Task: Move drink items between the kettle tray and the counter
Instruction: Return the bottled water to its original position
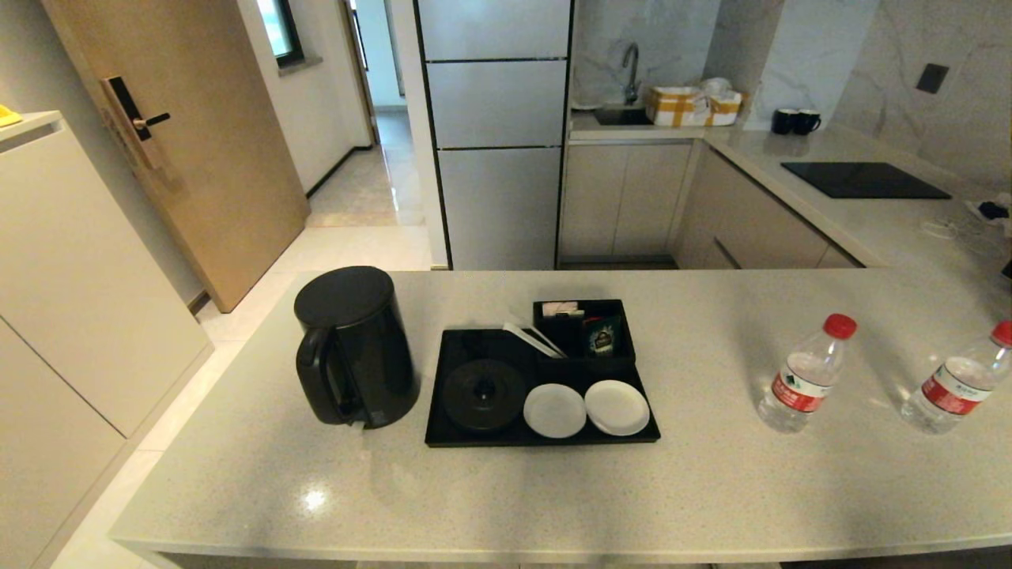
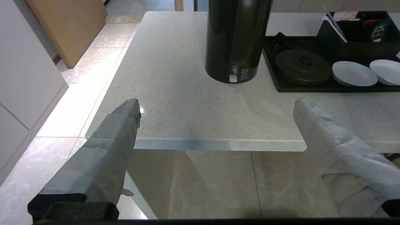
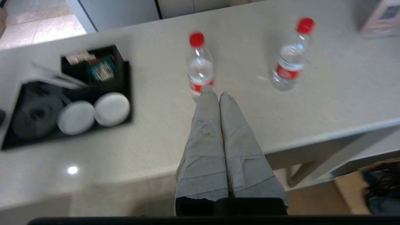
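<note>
Two clear water bottles with red caps stand upright on the grey speckled counter (image 1: 711, 490), right of the tray: one nearer the tray (image 1: 806, 374) (image 3: 200, 67), the other at the far right (image 1: 958, 381) (image 3: 290, 59). The glossy black kettle tray (image 1: 443, 431) (image 3: 9, 143) holds a round kettle base (image 1: 483, 393), a compartment box (image 1: 583, 332) and two white saucers (image 1: 555, 410). My right gripper (image 3: 215, 91) is shut and empty, short of the counter's front edge, its tips pointing at the nearer bottle. My left gripper (image 2: 215, 104) hangs open and empty before the counter's front left edge. Neither arm shows in the head view.
A black kettle (image 1: 353, 345) (image 2: 236, 40) stands on the counter just left of the tray. A black inset cooktop (image 1: 862, 179) lies on the far side counter at the back right. A cardboard box (image 3: 347, 190) sits on the floor below the counter's right end.
</note>
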